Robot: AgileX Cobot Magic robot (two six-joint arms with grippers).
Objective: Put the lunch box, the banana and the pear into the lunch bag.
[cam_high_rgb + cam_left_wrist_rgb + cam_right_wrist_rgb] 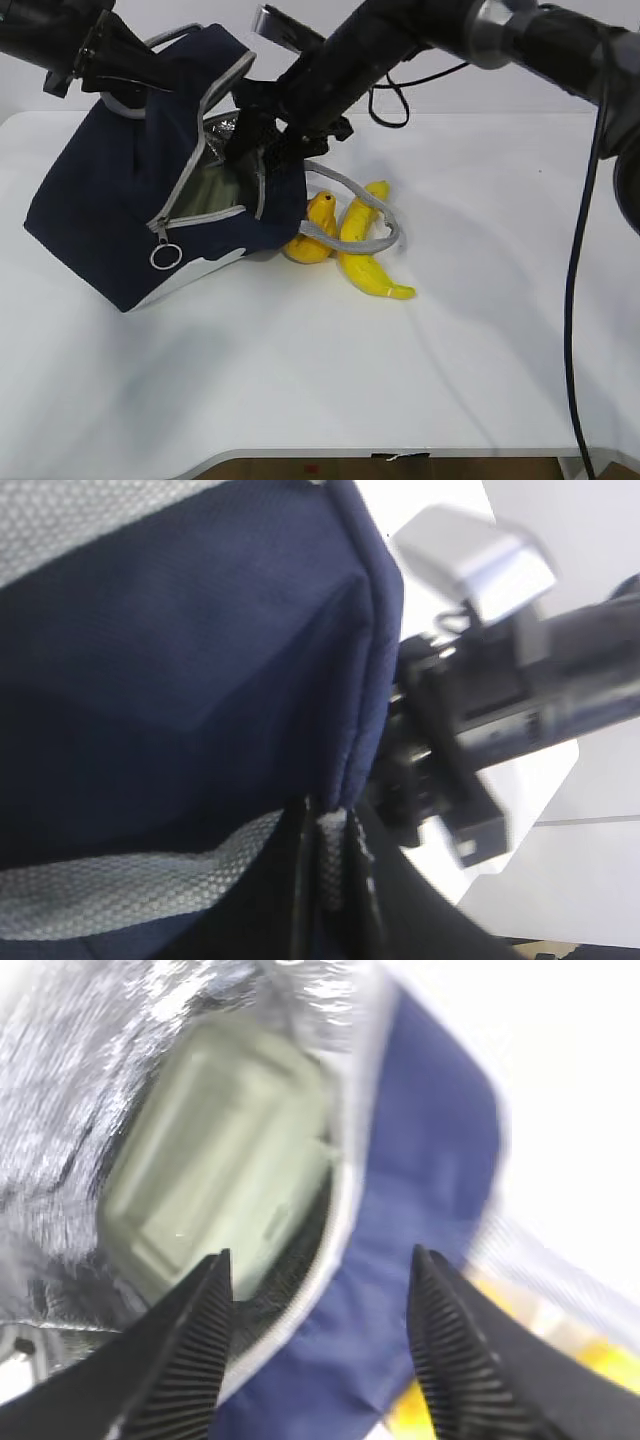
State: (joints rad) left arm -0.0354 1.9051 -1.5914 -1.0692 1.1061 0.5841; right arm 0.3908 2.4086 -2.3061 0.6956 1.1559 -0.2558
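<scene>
Hiding inside lunch bag (110, 230): blurred lunch box (215, 1155).

Right pincer (315, 1345) agape, left (330, 880) clamped

One bag, one box, two pieces of fruit, two grippers

One lunch bag (110, 220) is sitting tilted on one table (300, 380), with one lunch box (215, 1150) lying inside it; one banana (365, 255) and one pear (315, 235) are lying beside it, and two arms are showing, each carrying one gripper: the left gripper (105, 55) and the right gripper (318, 1345).
</scene>
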